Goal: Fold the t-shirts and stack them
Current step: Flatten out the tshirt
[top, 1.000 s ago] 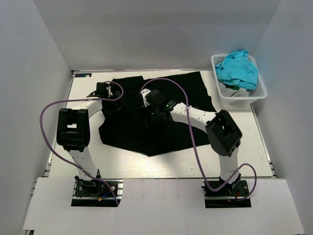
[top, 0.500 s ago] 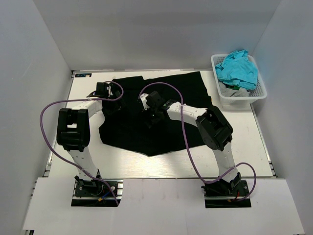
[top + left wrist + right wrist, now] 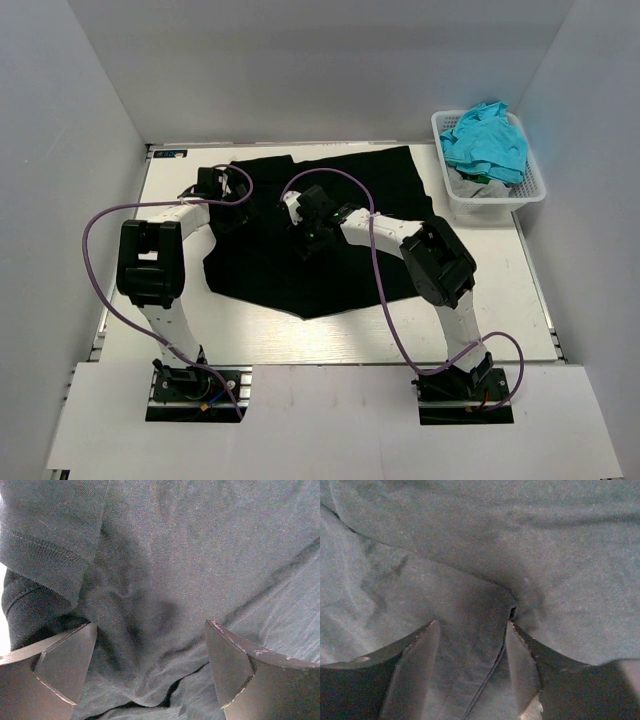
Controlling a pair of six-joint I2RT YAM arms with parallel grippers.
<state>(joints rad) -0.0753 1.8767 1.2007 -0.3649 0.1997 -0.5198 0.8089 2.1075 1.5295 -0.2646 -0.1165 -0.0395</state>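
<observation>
One black t-shirt (image 3: 330, 275) lies spread and rumpled over the far middle of the table. My left gripper (image 3: 222, 190) rests on its left side by a sleeve. In the left wrist view its jaws (image 3: 150, 630) stand wide open over a loose fold of the t-shirt (image 3: 165, 555), with the sleeve hem (image 3: 45, 555) at upper left. My right gripper (image 3: 303, 215) is down on the middle of the shirt. In the right wrist view its jaws (image 3: 471, 625) are part-way apart, straddling a cloth edge (image 3: 490, 675) that runs between the fingers.
A white lattice basket (image 3: 530, 192) at the back right holds teal cloth (image 3: 485, 140). Bare white table (image 3: 480, 300) shows in front of and to the right of the shirt. Grey walls enclose three sides.
The right gripper came down onto the shirt, its elbow swung in, and its jaws narrowed. The left arm stayed where it was.
</observation>
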